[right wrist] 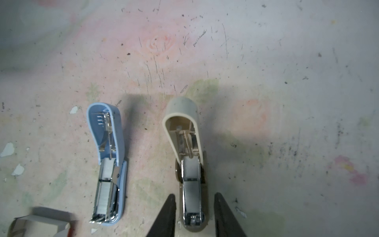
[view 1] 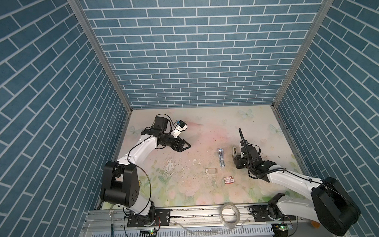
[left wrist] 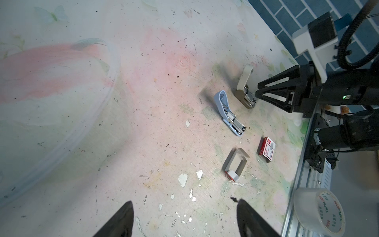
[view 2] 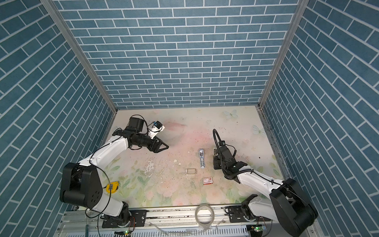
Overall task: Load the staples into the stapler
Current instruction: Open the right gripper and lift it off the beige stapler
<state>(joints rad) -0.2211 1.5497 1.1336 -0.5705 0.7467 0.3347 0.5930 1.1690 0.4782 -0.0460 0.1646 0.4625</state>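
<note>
The right wrist view shows the right fingers [right wrist: 166,217] slightly parted, straddling the open beige stapler [right wrist: 182,108] at its nose without gripping it. It also shows a strip of staples [right wrist: 104,197] lying in the blue stapler [right wrist: 120,131] beside it. The left wrist view shows the left fingers [left wrist: 121,219] wide apart and empty above the table [left wrist: 143,123].

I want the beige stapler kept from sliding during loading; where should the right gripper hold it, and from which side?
Pinch the beige stapler across its low base, on the long flat sides near the nose, coming from the end opposite the raised lid. The lid stands over the hinge end and blocks that side; the right gripper straddles the nose, jaws open.
</note>
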